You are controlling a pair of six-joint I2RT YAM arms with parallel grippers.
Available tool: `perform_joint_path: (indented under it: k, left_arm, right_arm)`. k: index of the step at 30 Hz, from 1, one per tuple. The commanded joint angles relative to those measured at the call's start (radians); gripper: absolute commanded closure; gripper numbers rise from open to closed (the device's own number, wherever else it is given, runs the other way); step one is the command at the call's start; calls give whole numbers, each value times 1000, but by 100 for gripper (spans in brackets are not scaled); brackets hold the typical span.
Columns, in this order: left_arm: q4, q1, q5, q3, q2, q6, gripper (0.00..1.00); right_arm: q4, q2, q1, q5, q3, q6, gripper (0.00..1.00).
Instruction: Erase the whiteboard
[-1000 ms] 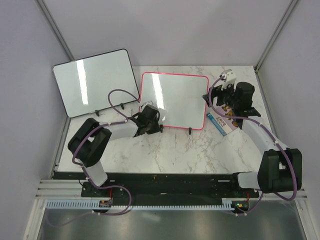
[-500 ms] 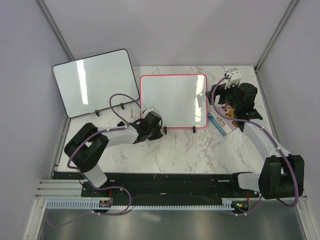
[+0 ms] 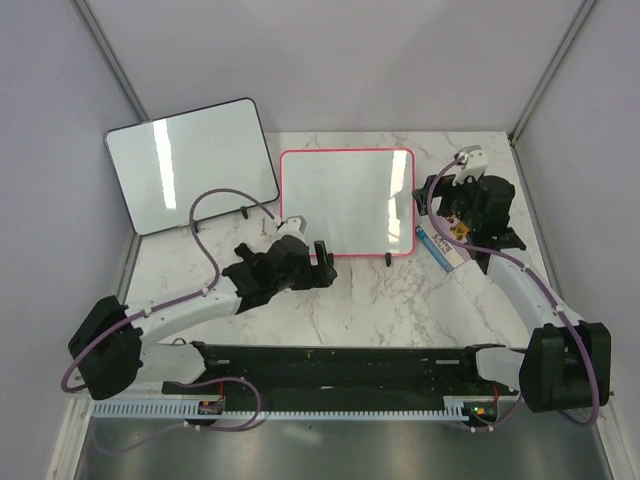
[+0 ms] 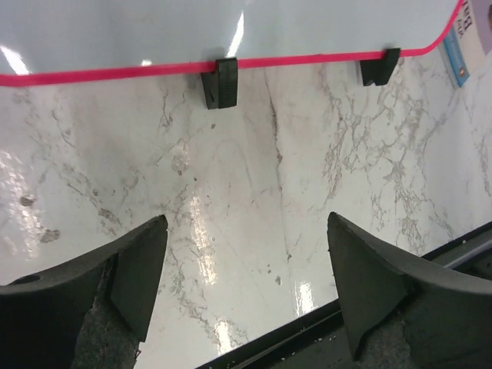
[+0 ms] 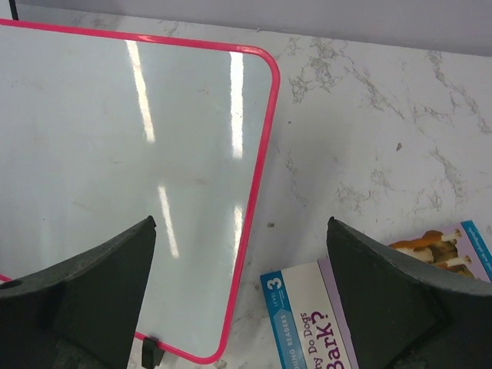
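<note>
— Both empty?
— Yes. The left hand [image 4: 246, 261] reached low over the worktop [image 3: 400, 300], fingers wide apart, facing the standing whiteboard [image 3: 345, 202]. The right hand [image 5: 240, 261] hovered, equally spread, above its right edge.

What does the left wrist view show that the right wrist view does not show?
Left wrist only: both black feet of the whiteboard, and the dark rail at the near edge. Right wrist only: the board's upper right corner and the book's title. Both: the pink frame, the marble table, and an open gripper: left gripper, right gripper.
</note>
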Motion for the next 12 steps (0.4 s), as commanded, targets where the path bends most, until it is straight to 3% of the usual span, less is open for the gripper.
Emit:
perform_joint_path:
  k: [1, 12]
  left_arm:
    - [-84, -1, -90, 25, -161, 161, 1]
    - [-207, 1, -202, 110, -350, 356, 0]
  right_arm:
    - [2, -59, 5, 103, -47, 52, 2]
    - [-14, -279, 4, 310, -272, 147, 2]
